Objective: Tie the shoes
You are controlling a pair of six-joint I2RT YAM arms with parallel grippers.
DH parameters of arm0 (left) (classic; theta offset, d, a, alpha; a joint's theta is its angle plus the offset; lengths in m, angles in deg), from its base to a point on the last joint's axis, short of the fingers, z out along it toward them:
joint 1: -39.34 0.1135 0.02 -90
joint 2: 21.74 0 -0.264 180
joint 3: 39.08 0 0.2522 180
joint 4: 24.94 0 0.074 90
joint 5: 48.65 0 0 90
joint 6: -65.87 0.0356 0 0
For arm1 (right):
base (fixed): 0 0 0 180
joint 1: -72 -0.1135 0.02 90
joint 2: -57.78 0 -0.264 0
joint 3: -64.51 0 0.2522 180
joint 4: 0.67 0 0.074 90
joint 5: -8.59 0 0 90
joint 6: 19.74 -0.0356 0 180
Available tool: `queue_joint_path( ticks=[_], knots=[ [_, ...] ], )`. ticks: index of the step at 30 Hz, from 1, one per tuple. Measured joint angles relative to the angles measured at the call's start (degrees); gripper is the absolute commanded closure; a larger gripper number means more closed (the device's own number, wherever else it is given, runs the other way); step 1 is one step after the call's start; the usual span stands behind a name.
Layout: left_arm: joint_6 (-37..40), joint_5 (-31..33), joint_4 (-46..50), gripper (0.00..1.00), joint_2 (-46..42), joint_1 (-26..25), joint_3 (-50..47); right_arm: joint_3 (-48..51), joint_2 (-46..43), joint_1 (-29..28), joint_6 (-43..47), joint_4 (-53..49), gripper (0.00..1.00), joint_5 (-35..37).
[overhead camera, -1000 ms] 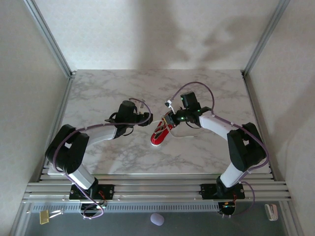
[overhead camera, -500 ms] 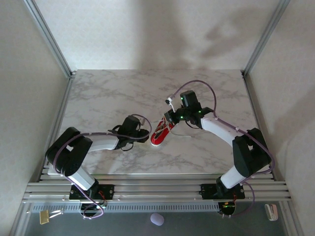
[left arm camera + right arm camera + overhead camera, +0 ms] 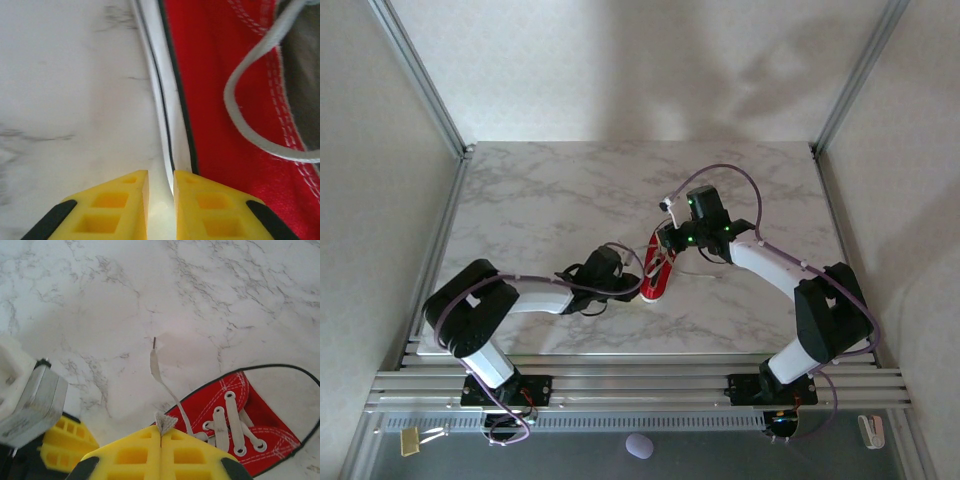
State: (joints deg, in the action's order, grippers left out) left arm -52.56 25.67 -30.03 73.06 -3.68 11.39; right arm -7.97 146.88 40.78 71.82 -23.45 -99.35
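At mid-table, overhead: the sneaker (image 3: 658,276) lies on the marble table (image 3: 520,190), a little toward 6 o'clock of centre, between my two arms.
Left gripper, overhead: the left gripper (image 3: 634,290) sits low at the sneaker's 8 o'clock side, touching or just beside it.
Right gripper, overhead: the right gripper (image 3: 669,248) hangs over the sneaker's 12 o'clock end.
Left wrist, jaws: narrowed to a thin slit. The white sole edge (image 3: 167,115) runs down into it from 12 o'clock. I cannot tell whether it is pinched.
Left wrist, lace: a loop of lace (image 3: 229,97) lies slack on the red canvas at 2 o'clock.
Right wrist, jaws: closed tight on the lace (image 3: 156,365), whose free end trails toward 12 o'clock.
Right wrist, sneaker: at 4 o'clock, eyelets facing up.
Handling, my judgement: light, with soft canvas, so a lace pull may slide or tip it. The rubber sole is the stiff place to pin it. The lace is limp and flat and may slip, so I would hold it deep between the pads.
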Motion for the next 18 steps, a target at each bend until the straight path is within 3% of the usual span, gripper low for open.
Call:
queue_joint_path(
  ticks=[12,18],
  knots=[
    [-4.3,-1.2,-8.1,0.82,3.1,-5.9,1.4,4.6,-3.7,-0.1,-2.2,-1.1,1.00,3.0],
    [-5.8,3.6,-9.3,0.77,-4.2,-5.2,-4.2,5.0,-4.2,-0.1,-5.9,-1.1,1.00,3.7]
  ],
)
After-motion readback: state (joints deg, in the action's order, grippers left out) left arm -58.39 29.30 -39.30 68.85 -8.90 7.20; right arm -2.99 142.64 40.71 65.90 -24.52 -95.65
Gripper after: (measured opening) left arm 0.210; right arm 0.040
